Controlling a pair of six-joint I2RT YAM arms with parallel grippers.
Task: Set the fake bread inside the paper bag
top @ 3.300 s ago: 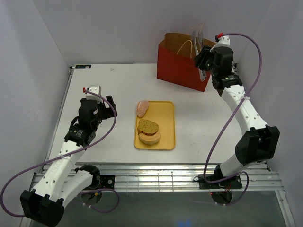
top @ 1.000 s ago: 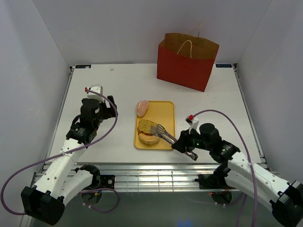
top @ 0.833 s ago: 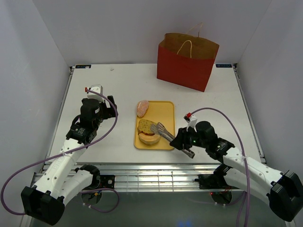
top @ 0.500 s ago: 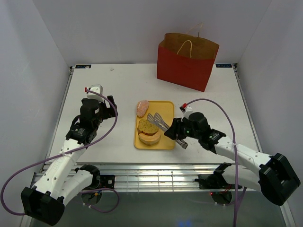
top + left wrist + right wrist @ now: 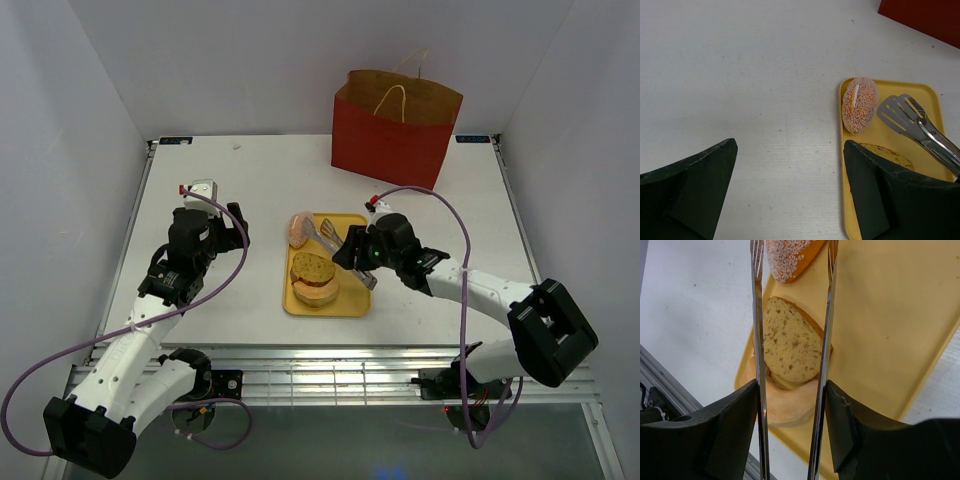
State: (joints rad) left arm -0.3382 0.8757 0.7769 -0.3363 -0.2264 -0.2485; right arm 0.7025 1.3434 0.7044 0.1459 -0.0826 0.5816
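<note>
Long metal tongs [image 5: 338, 243] point to the upper left of the overhead view. Their blades are parted with nothing between them, and their handles are clamped in the right gripper [image 5: 790, 405]. Just past the tips, to the left and not touching them, a pinkish-tan speckled roll [image 5: 300, 229] lies at the top left corner of a flat yellow tray [image 5: 352, 290]. The roll's long axis runs roughly up and down the frame, crosswise to the tongs.

Below the blades, a yellow speckled slice [image 5: 313, 267] rests on a pale tan bun [image 5: 315, 293]. The tall red paper bag [image 5: 395, 130] stands well apart at upper centre.

The right arm reaches in low from the lower right and is much the nearer. The left gripper [image 5: 790, 185] hangs over bare table at the left with its fingers spread.
</note>
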